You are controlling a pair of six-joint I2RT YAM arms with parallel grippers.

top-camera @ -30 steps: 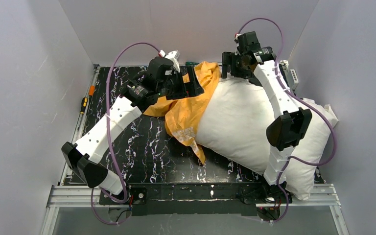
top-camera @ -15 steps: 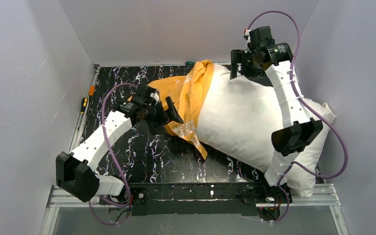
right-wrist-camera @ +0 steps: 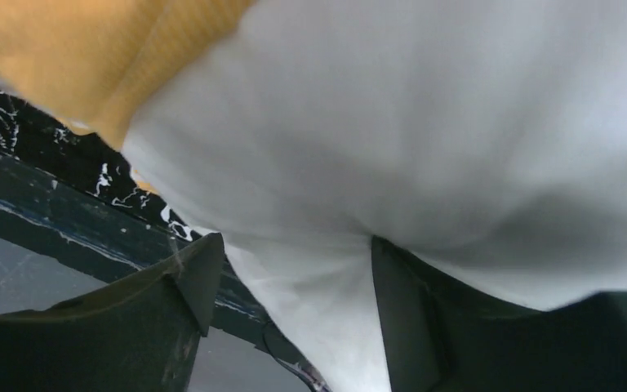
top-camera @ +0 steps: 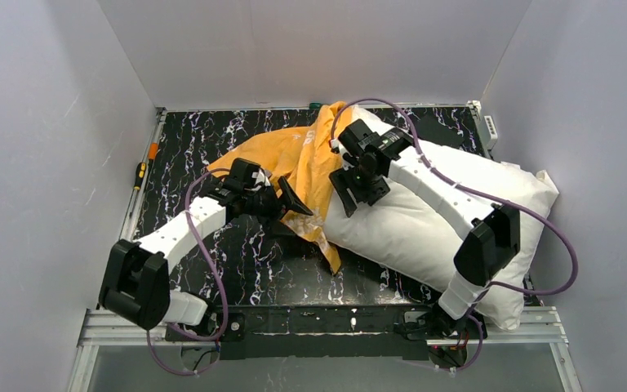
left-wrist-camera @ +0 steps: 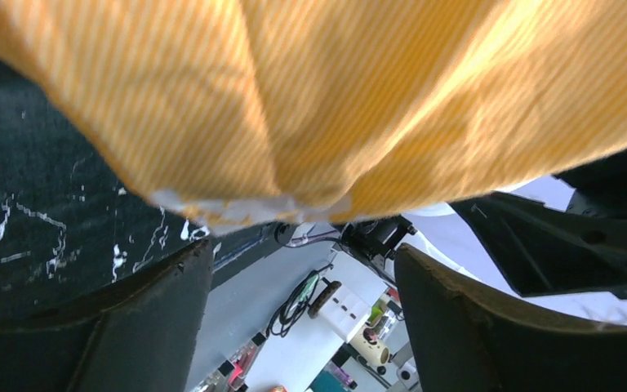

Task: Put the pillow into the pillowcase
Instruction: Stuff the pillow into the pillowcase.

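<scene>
L gripper (top-camera: 291,201) sits low over the black marbled table (top-camera: 237,245), jaws apart w/ nothing clamped btwn them. In its wrist view the orange pillowcase (left-wrist-camera: 375,98) hangs right in front of and above the fingertips, its pale hem sagging toward the gap, but neither finger is closed on it. Past that gripper the case lies crumpled, spreading away from it and up toward the back wall. R gripper (top-camera: 351,193) is just beyond the case's edge, nose-down on the near end of the pillow (top-camera: 424,216). Its jaws are also apart, white fabric bulging up btwn the fingers (right-wrist-camera: 188,278), not pinched shut. Pillow's end at that gripper meets the case; can't tell how much is inside. Most of it is bare, running away from the gripper to the table's right corner. Well off to L gripper's outer side, a screwdriver (top-camera: 140,173) lies at the table edge.
</scene>
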